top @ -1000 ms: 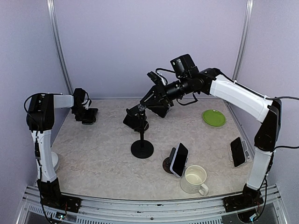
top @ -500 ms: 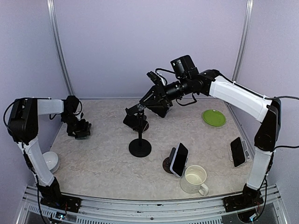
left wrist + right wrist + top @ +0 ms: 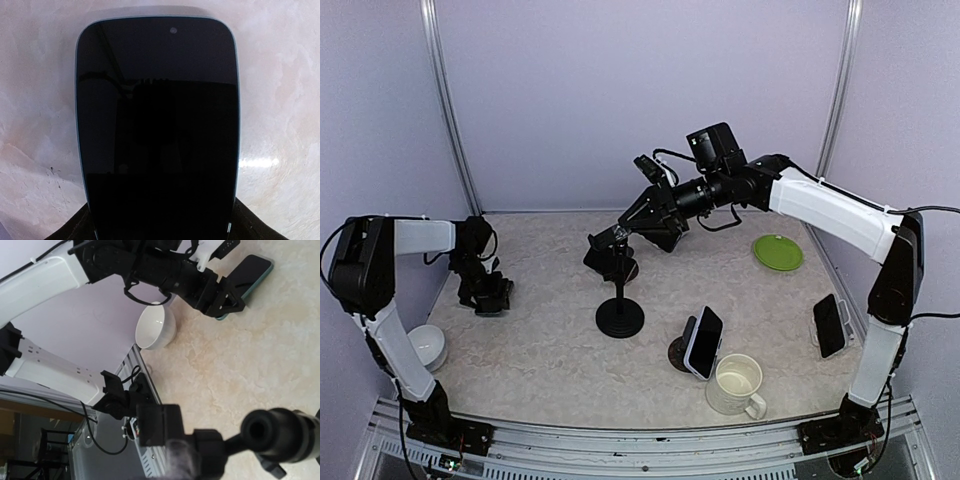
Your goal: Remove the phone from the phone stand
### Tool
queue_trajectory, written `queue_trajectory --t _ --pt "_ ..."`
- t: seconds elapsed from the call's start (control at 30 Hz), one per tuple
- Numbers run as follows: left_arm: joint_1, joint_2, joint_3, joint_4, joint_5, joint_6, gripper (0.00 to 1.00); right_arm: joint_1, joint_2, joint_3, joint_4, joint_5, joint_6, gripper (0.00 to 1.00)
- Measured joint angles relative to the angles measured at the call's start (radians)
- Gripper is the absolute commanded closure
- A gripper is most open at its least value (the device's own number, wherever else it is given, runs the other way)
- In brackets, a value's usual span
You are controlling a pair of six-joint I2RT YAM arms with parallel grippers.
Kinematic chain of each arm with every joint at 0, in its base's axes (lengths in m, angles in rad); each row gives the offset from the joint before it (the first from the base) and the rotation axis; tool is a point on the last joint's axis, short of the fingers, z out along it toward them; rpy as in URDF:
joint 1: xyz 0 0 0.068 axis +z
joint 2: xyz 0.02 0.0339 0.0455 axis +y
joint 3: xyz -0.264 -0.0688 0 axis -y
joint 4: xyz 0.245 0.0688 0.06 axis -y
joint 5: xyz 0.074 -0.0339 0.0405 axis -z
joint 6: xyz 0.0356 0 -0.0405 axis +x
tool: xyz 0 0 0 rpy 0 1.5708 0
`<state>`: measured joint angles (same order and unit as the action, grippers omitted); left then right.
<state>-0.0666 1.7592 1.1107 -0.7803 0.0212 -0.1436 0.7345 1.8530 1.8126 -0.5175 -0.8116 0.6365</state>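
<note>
The black-screened phone with a pale blue rim [image 3: 157, 125] is off its holder and low over the beige marble-patterned table [image 3: 540, 345], close to the table's left edge; my left gripper [image 3: 488, 295] has it pinched by its lower end, a dark finger [image 3: 80, 231] showing on each side of the case in the left wrist view; the screen faces up at that camera. From the right wrist view I see the same phone [image 3: 247, 277] lying about level in the jaws, along the table top; I cannot tell whether its far end touches the surface.

The black phone stand with a round base and thin upright pole [image 3: 620, 318] is upright near the middle of the table, well apart from the phone; my right gripper [image 3: 618, 238] is at its head, black against black, and its fingers do not show clearly in the right wrist view, so I cannot tell how far it is spread or whether it grips.

A round white bowl [image 3: 425, 345] sits by the near left corner, beside the left arm; a second dark phone on a small round stand [image 3: 705, 342] is propped toward the near edge, with a cream mug [image 3: 735, 385] just beside it; a third dark phone [image 3: 830, 325] leans at the right edge; a flat green plate [image 3: 778, 252] lies toward the far right corner.
</note>
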Motion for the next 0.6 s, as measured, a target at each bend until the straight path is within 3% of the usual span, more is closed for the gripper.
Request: queue_trajectory --t 0.4,0.6 --pt "-0.002 0.074 0.030 -0.024 -0.036 0.064 0.21 0.000 0.000 -0.002 0.006 0.000 0.007 1.00" --pt "0.000 0.078 0.037 -0.035 -0.047 0.067 0.01 0.000 0.000 -0.002 0.006 0.000 0.008 1.00"
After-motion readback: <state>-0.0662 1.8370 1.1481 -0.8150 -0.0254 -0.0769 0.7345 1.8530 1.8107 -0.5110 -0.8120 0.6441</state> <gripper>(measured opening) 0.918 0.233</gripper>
